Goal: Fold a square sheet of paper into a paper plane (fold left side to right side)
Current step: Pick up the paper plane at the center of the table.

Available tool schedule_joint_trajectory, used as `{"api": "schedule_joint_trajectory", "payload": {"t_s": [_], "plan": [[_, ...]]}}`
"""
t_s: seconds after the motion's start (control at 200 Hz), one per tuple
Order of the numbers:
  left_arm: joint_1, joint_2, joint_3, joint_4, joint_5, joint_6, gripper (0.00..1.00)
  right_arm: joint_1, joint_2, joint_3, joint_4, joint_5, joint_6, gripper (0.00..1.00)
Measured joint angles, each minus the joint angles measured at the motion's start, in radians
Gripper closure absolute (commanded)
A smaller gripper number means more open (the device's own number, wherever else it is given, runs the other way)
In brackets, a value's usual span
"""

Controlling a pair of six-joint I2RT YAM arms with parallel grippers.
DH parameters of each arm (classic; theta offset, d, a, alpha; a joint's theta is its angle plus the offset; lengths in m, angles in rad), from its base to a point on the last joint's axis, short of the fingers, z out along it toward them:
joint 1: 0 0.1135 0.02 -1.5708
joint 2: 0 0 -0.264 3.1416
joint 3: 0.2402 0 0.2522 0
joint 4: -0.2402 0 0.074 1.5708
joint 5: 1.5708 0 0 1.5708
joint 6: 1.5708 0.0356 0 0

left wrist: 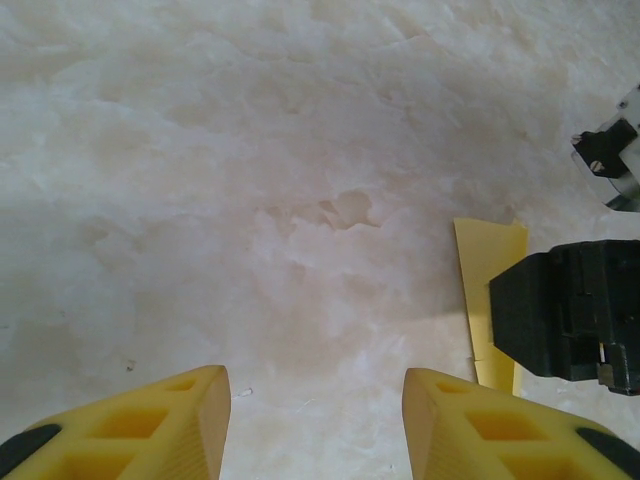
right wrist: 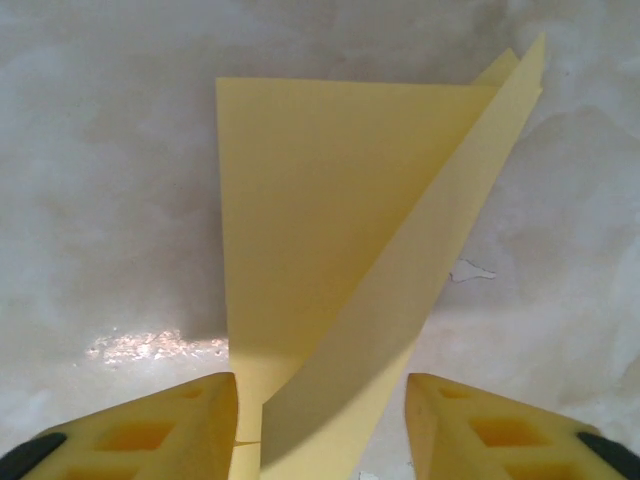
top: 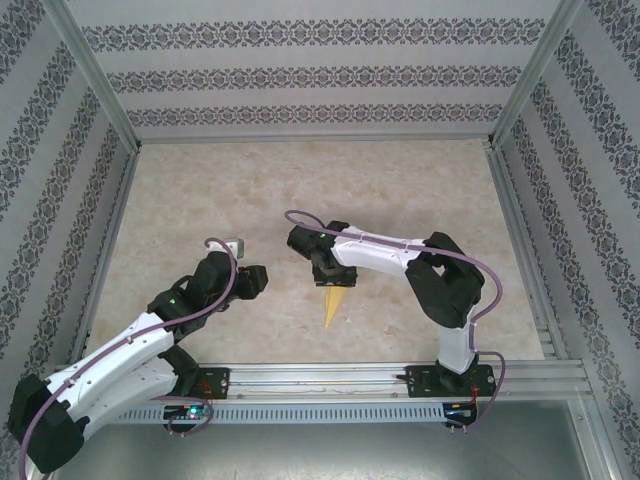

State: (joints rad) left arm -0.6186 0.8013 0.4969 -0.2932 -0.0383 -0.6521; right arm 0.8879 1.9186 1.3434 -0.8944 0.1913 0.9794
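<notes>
Right fingers (right wrist: pixel 160 425) spread, straddling the square sheet of paper (right wrist: pixel 330 230), a folded dart lying on the table (top: pixel 250 190), long axis straight ahead of them; left gripper (left wrist: pixel 315 400) also spread, paper just to its right.

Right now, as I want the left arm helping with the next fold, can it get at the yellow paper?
Probably yes: just bare table lies between the open left gripper and the paper. The right gripper hangs over its wide end, so mainly the edge facing the left gripper looks free.
</notes>
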Motion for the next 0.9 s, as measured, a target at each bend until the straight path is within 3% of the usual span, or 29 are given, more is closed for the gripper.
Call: {"api": "schedule_joint_trajectory", "payload": {"t_s": [0.16,0.51,0.744,0.899], "plan": [[0.006,0.001,0.000,-0.010,0.000,0.011,0.52,0.001,0.000,-0.003,-0.004,0.000,0.011,0.68],[0.012,0.002,0.001,-0.027,0.000,0.022,0.51,0.012,-0.030,-0.051,0.000,-0.001,0.031,1.00],[0.024,-0.003,0.037,-0.060,0.006,0.020,0.42,0.013,-0.235,-0.075,0.013,0.009,0.010,1.00],[0.053,-0.025,0.058,-0.059,0.032,0.009,0.34,-0.007,-0.389,-0.165,0.117,-0.014,-0.065,1.00]]}}
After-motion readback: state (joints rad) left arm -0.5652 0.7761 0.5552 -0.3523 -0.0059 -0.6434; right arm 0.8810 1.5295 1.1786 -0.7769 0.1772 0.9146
